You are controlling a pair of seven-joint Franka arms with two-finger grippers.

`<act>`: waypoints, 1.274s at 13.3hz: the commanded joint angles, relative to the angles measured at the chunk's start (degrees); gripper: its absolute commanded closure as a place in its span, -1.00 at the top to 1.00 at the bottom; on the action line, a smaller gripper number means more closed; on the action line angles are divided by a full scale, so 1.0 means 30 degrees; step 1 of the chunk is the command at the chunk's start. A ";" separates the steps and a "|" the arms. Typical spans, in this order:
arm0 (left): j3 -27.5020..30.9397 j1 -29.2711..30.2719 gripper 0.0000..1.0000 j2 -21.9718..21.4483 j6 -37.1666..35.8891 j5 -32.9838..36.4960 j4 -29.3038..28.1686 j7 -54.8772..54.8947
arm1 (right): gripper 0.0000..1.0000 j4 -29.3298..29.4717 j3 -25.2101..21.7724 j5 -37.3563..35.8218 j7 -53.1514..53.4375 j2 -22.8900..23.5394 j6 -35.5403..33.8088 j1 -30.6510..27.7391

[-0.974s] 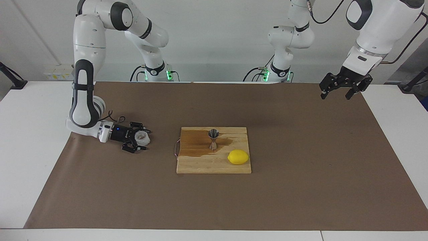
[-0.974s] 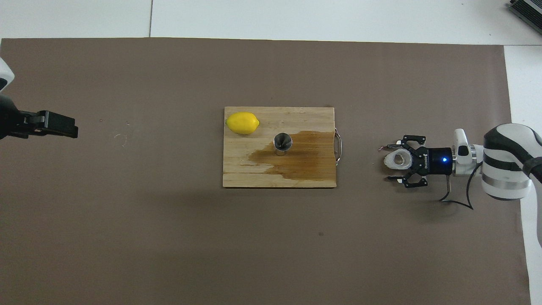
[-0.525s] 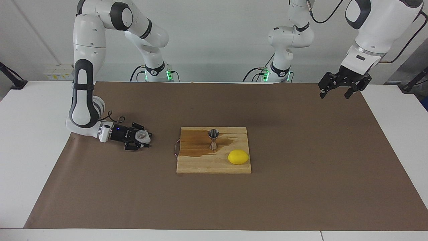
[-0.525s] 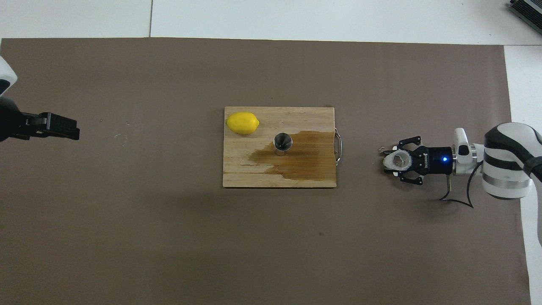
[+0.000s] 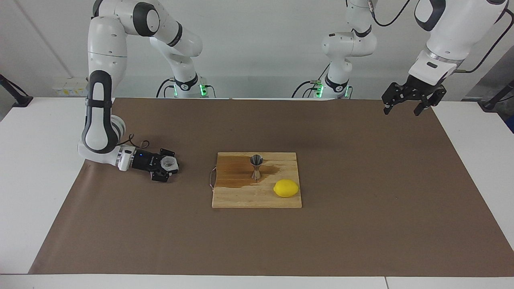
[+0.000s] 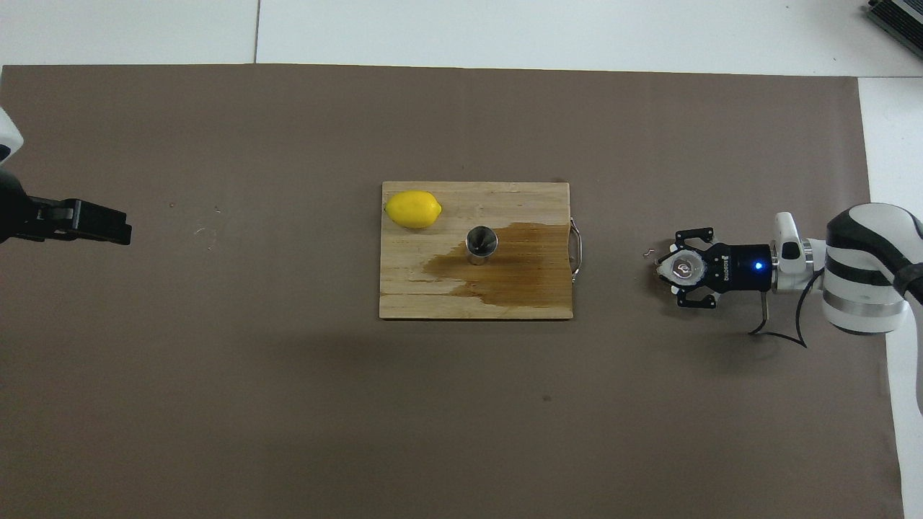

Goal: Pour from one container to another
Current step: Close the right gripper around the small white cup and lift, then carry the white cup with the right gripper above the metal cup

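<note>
Evidently the right end effector [image 5: 168, 168] had clamped on the white crinkled cup [image 5: 168, 163], its fingers pressed against the ribbed wall from both sides. The cup sat low over the brown mat [image 5: 361, 224], well apart from the cutting board [image 5: 257, 198] and toward the right arm's end of the counter [image 5: 36, 168]. The forearm lay almost level with the mat — a side-on grip that, as I judged it, kept the cup's mouth upward and left the wrist free to roll for the pour.

On the board stood the steel jigger [image 5: 256, 166], upright on its lower cone with its open cup facing up, ready to receive. A dark wet stain [image 6: 519, 267] spread across the board from the jigger toward the board's handle. The lemon [image 5: 286, 188] lay on the same board, just beside the jigger, at the corner farther from the robots.

The left end effector [image 5: 403, 107] hung high, well apart from the board toward the left arm's end, fingers spread and holding nothing — that arm waited.

Whether the cup touched the mat or was already lifted off it could not be told. Its contents were also hard to make out; from overhead only a pale glint showed inside. The overhead view cut off most of the left arm.
</note>
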 commanded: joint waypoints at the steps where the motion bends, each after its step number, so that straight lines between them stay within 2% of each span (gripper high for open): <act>1: -0.0303 0.0280 1.00 -0.0247 -0.0350 0.0298 -0.0115 0.0376 | -1.00 0.0536 0.0708 0.0580 0.1169 -0.0105 -0.0165 -0.0030; 8: -0.0245 0.0279 1.00 -0.0188 -0.0291 0.0328 0.0002 0.1461 | -1.00 0.1123 0.2964 0.1021 0.5651 -0.0866 0.1270 0.0030; 12: -0.0245 0.0279 1.00 -0.0218 -0.0262 0.0328 -0.0057 0.1461 | -1.00 0.1299 0.4664 0.1021 0.8872 -0.2007 0.4283 0.0581; 17: -0.0274 0.0367 1.00 -0.0218 -0.0174 0.0299 -0.0057 0.1461 | -1.00 0.1241 0.4695 0.1050 1.2128 -0.3269 0.7533 0.2604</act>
